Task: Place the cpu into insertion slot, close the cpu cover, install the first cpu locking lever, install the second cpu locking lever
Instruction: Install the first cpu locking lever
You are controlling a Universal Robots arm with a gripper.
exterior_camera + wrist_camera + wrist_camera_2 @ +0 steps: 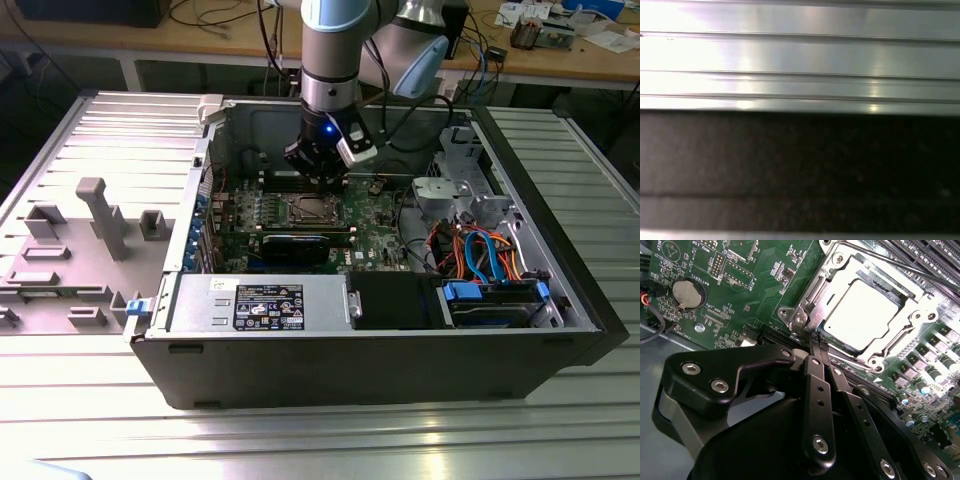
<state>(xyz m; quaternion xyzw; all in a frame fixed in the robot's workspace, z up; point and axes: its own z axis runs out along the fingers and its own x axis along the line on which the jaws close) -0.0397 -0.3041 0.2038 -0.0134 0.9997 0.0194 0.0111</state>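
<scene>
Pincer (816,345), fingers together at a corner of the thin silver metal cpu cover frame (812,295), may slip and scratch the flat silver-grey square cpu (860,310) inside it.

strong glare on cpu (862,315); case (300,370) interior shadowed

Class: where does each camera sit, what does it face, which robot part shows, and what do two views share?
Exterior view: off the arm, above the computer case, looking down; the arm and gripper show.
Second wrist view: on the arm, looking along the gripper at the cpu.
First wrist view: on the arm, facing ribbed metal.
Shared: exterior and second wrist views both show the gripper.
</scene>
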